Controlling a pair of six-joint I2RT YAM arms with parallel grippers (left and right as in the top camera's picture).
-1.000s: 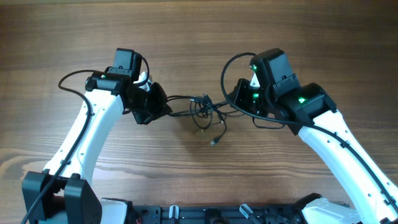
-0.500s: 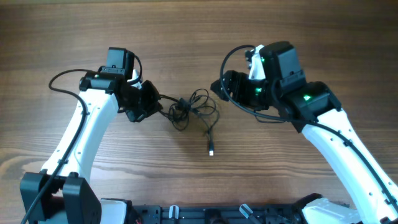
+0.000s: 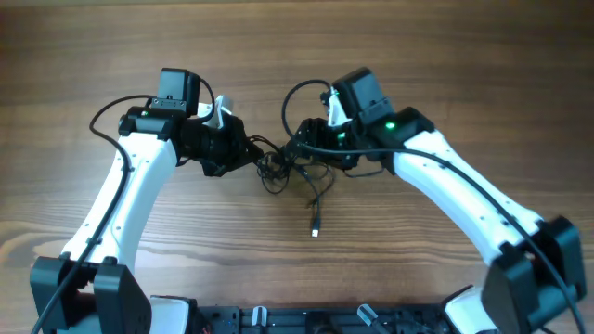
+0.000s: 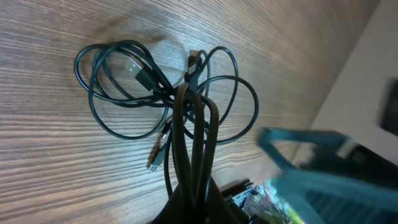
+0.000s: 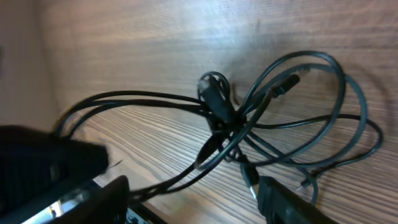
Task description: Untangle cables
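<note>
Cables (image 5: pixel 221 111) tangled, left end effector (image 3: pixel 247 154) clamping them, right end effector (image 3: pixel 301 146) seemingly spread.

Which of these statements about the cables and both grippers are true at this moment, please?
1. The left gripper is shut on strands of the cables. True.
2. The right gripper is clamped shut. False: its fingers stand apart by the tangle.
3. One plug end hangs in the air below the knot. True.
4. The cables lie fully separated. False: they are knotted in loops between the grippers.
</note>
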